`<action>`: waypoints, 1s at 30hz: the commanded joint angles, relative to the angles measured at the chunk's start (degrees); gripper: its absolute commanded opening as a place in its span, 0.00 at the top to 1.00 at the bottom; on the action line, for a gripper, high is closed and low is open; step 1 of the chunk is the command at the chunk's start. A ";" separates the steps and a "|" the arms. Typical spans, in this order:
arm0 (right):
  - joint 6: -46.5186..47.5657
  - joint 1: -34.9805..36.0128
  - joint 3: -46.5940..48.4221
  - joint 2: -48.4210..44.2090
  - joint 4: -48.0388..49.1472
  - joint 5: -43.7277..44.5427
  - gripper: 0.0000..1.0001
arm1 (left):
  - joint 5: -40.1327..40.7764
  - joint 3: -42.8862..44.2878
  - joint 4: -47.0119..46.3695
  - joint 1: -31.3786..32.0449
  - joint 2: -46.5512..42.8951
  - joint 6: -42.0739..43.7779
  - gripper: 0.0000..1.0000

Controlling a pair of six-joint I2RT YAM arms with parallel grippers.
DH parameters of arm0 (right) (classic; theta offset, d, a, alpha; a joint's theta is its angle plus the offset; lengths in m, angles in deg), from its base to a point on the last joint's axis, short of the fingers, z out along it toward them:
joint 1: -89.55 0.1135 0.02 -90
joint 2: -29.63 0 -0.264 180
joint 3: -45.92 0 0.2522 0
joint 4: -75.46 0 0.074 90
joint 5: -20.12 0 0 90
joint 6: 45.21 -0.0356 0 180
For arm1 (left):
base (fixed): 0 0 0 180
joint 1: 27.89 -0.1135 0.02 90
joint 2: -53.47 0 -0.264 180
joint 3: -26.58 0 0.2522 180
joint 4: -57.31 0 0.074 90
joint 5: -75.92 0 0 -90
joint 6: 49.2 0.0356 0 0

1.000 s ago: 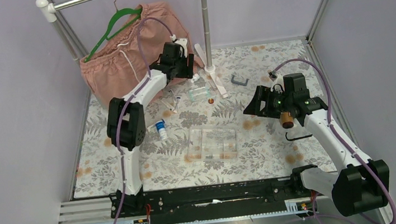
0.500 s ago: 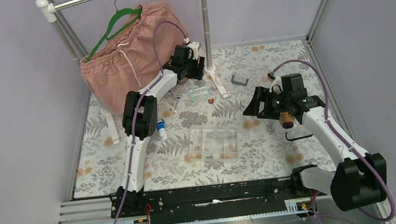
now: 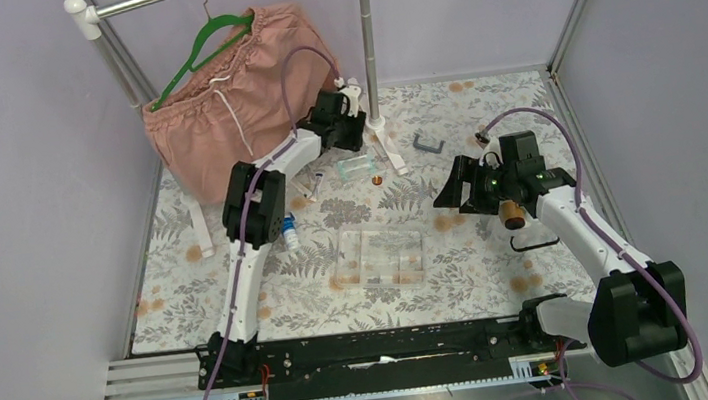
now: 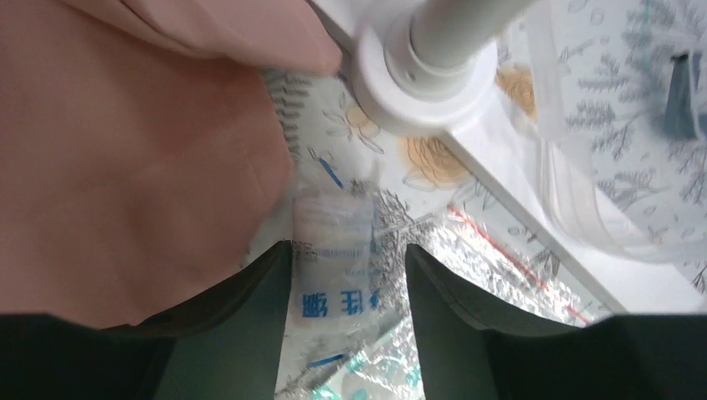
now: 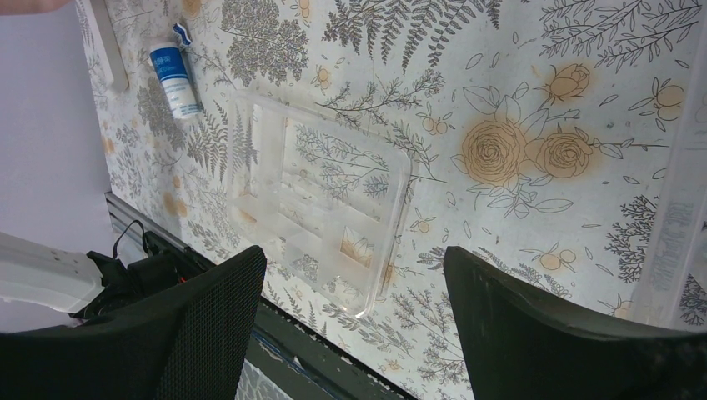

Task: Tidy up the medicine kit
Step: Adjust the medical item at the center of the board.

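The clear compartment box of the medicine kit lies open-topped in the middle of the table, also in the right wrist view. A blue-and-white small bottle lies to its left. My left gripper reaches far back beside the rack pole's base. In its wrist view the left gripper is open, its jaws either side of a clear sachet with blue print lying flat by the pink shorts. My right gripper hovers open and empty right of the box.
A white rack foot and pole stand at the back, with pink shorts on a green hanger. A small clear pack, a copper-coloured cap, a grey handle and a black U-shaped handle lie around.
My left arm has stretched farther back and right, to the pole base, and its jaws have narrowed a little. The right gripper has shifted only slightly.
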 commanded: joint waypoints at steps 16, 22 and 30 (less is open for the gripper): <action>-0.26 0.27 0.04 0.34 2.19 -3.04 0.13 | 1.10 -26.83 0.96 5.59 -18.66 -2.84 0.54; -0.58 0.29 -0.01 0.79 2.75 -2.78 0.13 | 1.45 -32.46 1.34 6.82 -25.57 -4.38 0.55; -2.70 0.26 1.81 0.66 4.96 1.18 0.13 | 6.14 -34.16 4.42 6.74 -34.70 -6.62 0.44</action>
